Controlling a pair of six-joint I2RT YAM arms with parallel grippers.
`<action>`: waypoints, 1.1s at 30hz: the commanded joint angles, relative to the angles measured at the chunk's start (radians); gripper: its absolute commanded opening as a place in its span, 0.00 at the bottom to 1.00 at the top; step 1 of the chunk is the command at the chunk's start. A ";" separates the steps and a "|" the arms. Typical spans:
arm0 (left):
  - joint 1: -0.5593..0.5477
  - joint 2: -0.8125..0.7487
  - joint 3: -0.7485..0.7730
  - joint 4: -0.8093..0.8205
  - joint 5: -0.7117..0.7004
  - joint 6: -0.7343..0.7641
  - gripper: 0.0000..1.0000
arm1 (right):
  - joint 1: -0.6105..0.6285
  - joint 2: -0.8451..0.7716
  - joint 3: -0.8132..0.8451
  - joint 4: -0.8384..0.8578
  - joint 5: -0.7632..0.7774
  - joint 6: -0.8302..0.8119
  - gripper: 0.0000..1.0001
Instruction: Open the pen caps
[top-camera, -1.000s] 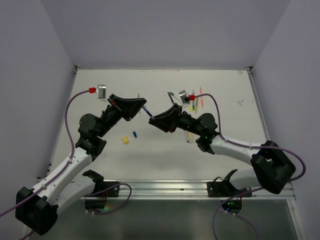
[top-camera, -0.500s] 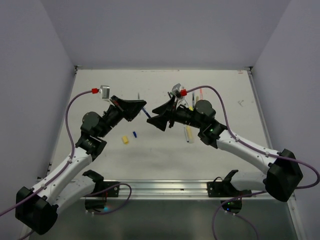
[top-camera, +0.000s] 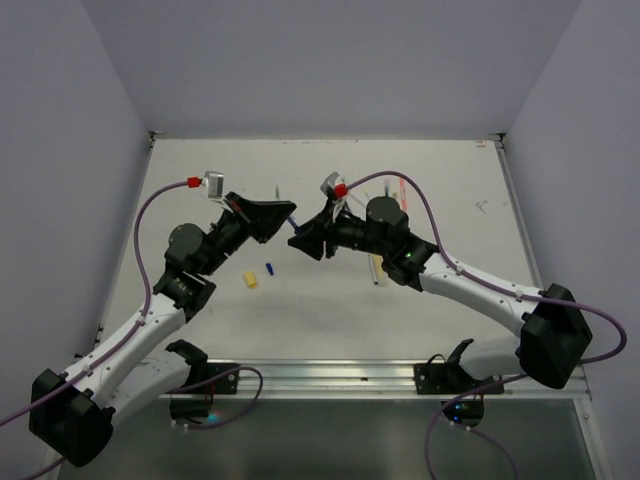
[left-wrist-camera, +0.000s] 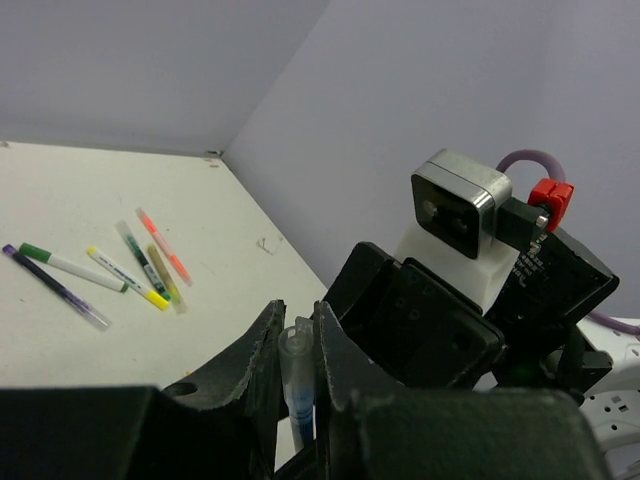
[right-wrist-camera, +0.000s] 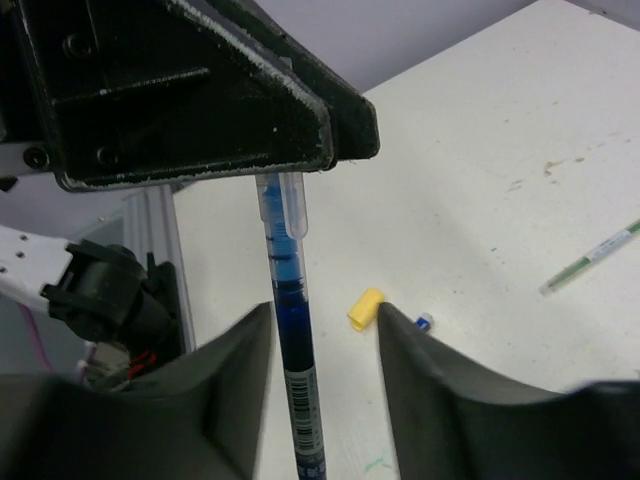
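hanging above the table (top-camera: 330, 310) near the middle of the top view, a blue pen (right-wrist-camera: 296, 340) is clamped by the left gripper (left-wrist-camera: 297, 325), whose fingers are pressed together on its clear end. in the right wrist view the pen runs down the centre of the frame, and the right gripper (right-wrist-camera: 323, 312) is seen with its fingers spread apart on either side of the barrel, the right one clear of it. a yellow cap (right-wrist-camera: 365, 309) and a small blue cap (right-wrist-camera: 423, 321) are found lying loose on the table to the left of the pen and nearer the front. several other pens (left-wrist-camera: 128, 275) are laid out at the left of the left wrist view.
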 joint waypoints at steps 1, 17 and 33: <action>-0.008 0.000 0.025 0.009 -0.029 0.023 0.00 | 0.009 0.005 0.053 -0.008 0.036 -0.050 0.39; -0.029 -0.070 -0.011 0.006 -0.548 -0.009 0.00 | 0.029 -0.064 -0.154 -0.194 0.309 -0.131 0.00; -0.034 0.227 0.159 -0.485 -0.336 0.049 0.02 | -0.014 -0.032 -0.230 -0.383 0.540 0.135 0.00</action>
